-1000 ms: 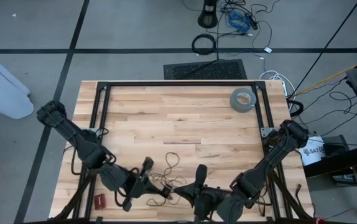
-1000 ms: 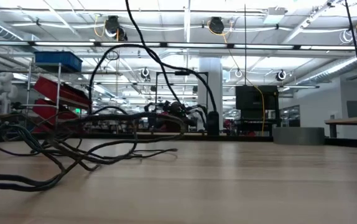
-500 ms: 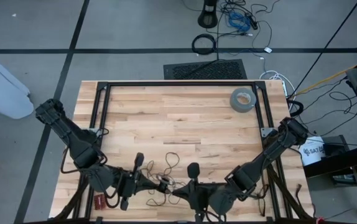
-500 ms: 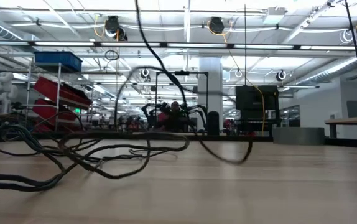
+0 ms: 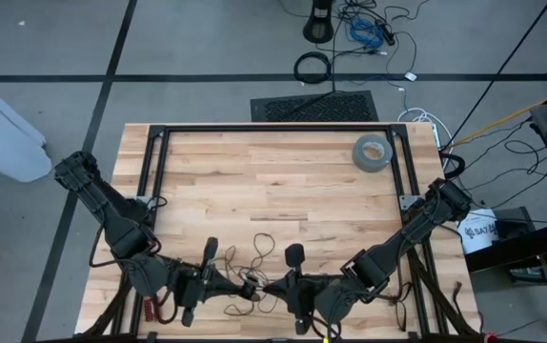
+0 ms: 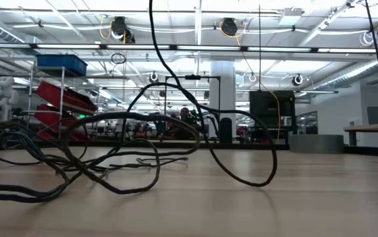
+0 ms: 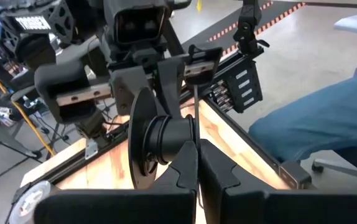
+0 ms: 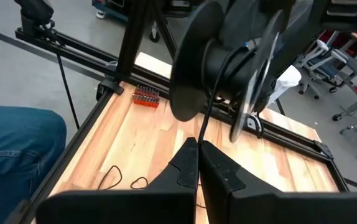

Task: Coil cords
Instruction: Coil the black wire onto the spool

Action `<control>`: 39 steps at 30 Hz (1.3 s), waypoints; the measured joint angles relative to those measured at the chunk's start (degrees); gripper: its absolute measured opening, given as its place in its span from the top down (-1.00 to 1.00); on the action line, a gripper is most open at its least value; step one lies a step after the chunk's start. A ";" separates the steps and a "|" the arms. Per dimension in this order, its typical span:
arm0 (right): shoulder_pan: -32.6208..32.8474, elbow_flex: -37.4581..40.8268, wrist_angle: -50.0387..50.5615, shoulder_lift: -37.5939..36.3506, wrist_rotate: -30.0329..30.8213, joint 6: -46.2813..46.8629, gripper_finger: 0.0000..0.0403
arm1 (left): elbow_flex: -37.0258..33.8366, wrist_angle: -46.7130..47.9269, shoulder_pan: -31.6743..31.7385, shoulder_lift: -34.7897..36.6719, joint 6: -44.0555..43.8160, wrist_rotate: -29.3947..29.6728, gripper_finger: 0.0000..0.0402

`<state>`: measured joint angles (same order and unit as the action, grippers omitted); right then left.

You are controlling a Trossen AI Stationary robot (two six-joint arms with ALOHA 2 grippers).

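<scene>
Cords (image 5: 254, 281) between both closed end effectors

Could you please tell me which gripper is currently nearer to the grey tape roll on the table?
Right. The right gripper sits at the near edge, diagonally across from the grey tape roll at the far right; the left gripper is farther left still.

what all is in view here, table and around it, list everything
cord: one, thin black, loose loops on the table's near middle, between the two claws
tape roll: one, grey, far right of the table
small red item: one, near left corner
table: one, light wood with a black frame
cable ring: one, black, on the floor beyond the table
floor mat: one, dark, at the far edge
person's leg: blue trousers, beside the table
left claw: shut on the rim of a black spool
right claw: shut on the cord
</scene>
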<state>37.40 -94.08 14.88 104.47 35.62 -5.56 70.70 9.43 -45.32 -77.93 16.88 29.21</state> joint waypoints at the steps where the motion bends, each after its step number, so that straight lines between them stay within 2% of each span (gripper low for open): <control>1: -0.07 0.00 0.11 0.00 -0.02 -0.01 1.00 | 0.00 -0.17 0.00 0.00 0.04 0.00 0.99; 6: -0.23 0.00 0.31 0.01 -0.02 -0.14 0.98 | 0.00 -0.33 -0.03 0.00 0.07 -0.01 0.99; 12: 0.24 0.15 0.42 0.24 0.16 -1.02 0.84 | 0.00 -0.89 -0.13 0.09 0.15 -0.09 0.99; 19: 2.01 0.15 0.17 -0.74 0.45 -1.29 0.72 | 0.00 -0.76 -0.13 0.07 0.18 -0.20 0.99; 25: 4.74 0.13 3.07 -3.05 0.71 0.70 0.70 | 0.02 -1.73 -0.10 0.07 0.42 -0.22 0.99; 31: 6.88 0.13 -0.36 -3.65 12.42 -2.47 0.70 | 0.02 -3.51 -0.09 0.07 0.14 -0.22 0.99; 39: 6.52 0.13 -9.17 -3.63 13.83 -9.59 0.66 | 0.02 -4.67 -0.08 0.04 0.17 -0.33 0.99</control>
<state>43.92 -93.95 5.72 100.84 49.44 -15.15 70.72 4.76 -45.40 -77.89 17.06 28.88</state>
